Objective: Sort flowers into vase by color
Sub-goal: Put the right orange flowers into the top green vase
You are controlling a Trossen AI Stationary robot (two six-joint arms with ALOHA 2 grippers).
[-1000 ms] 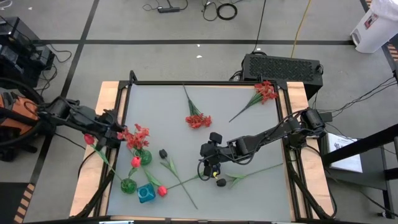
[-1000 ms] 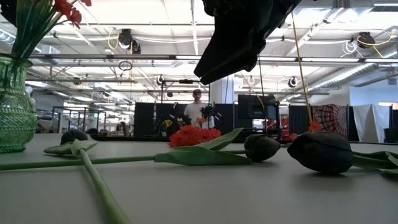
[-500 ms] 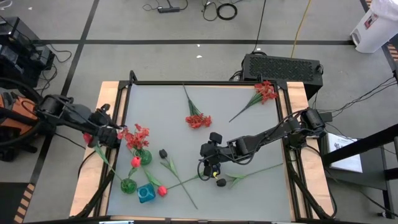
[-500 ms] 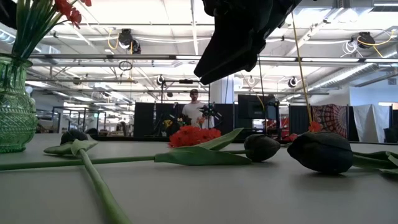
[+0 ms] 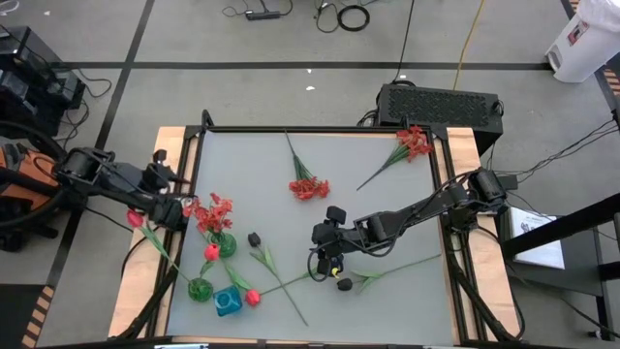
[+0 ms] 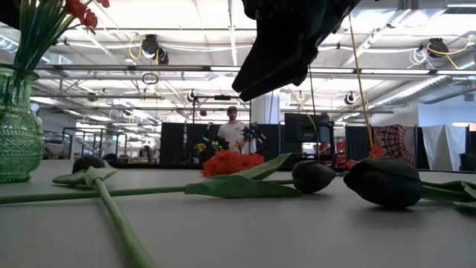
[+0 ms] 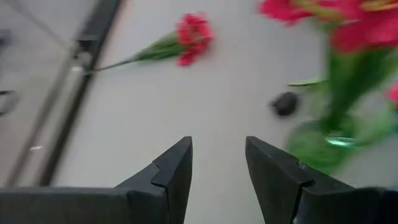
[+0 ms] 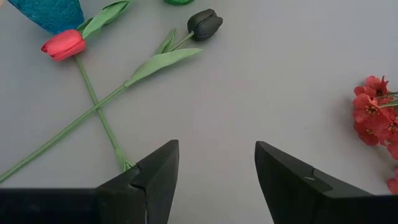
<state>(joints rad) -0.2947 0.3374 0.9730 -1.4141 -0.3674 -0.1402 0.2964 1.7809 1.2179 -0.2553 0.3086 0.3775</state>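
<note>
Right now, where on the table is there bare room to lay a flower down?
Free: the far-left corner, left of the red cluster, and the right-hand middle between the far-right flower and right arm. Crowded: the near-left, around the green vases, blue vase and crossed stems.

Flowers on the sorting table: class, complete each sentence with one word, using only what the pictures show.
1. The vase lying beside a red tulip is ____.
2. The bud seen past the right gripper is ____.
3. The right gripper's fingers stand ____.

Missing words: blue; black; open
</note>
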